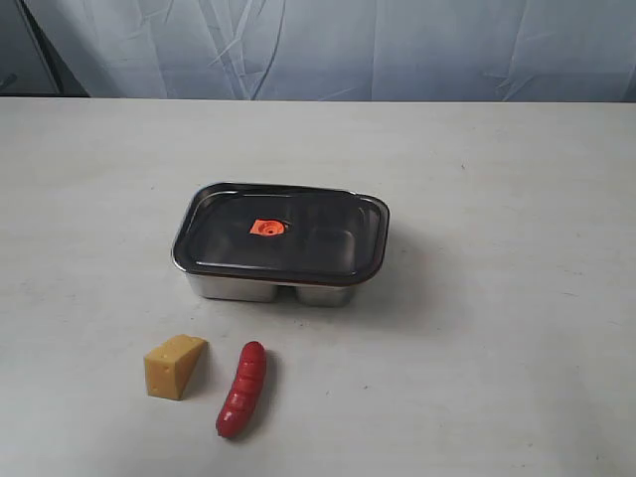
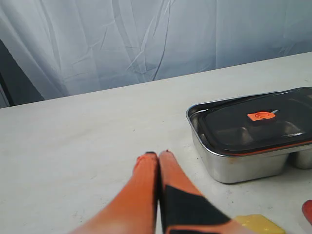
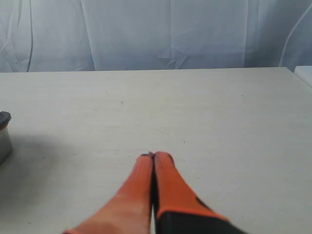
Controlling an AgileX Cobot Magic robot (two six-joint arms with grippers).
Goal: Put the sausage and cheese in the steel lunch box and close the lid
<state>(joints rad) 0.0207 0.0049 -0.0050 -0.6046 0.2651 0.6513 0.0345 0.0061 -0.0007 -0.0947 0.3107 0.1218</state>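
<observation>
The steel lunch box [image 1: 268,288] stands mid-table with the dark translucent lid [image 1: 298,243] resting on it, orange valve in the middle. In front of it lie the yellow cheese [image 1: 175,366] wedge and, just right of it, the red sausage [image 1: 242,389]. Neither arm shows in the exterior view. The left wrist view shows my left gripper [image 2: 158,154] shut and empty above the table, with the lunch box [image 2: 243,165], lid [image 2: 273,122], cheese [image 2: 258,224] and a sliver of sausage [image 2: 308,210] beside it. My right gripper [image 3: 154,155] is shut, empty, over bare table.
A pale cloth backdrop [image 1: 328,45] hangs behind the table's far edge. The white tabletop [image 1: 517,328] stretches wide to the right of the box. A corner of the lunch box [image 3: 4,139] shows at the edge of the right wrist view.
</observation>
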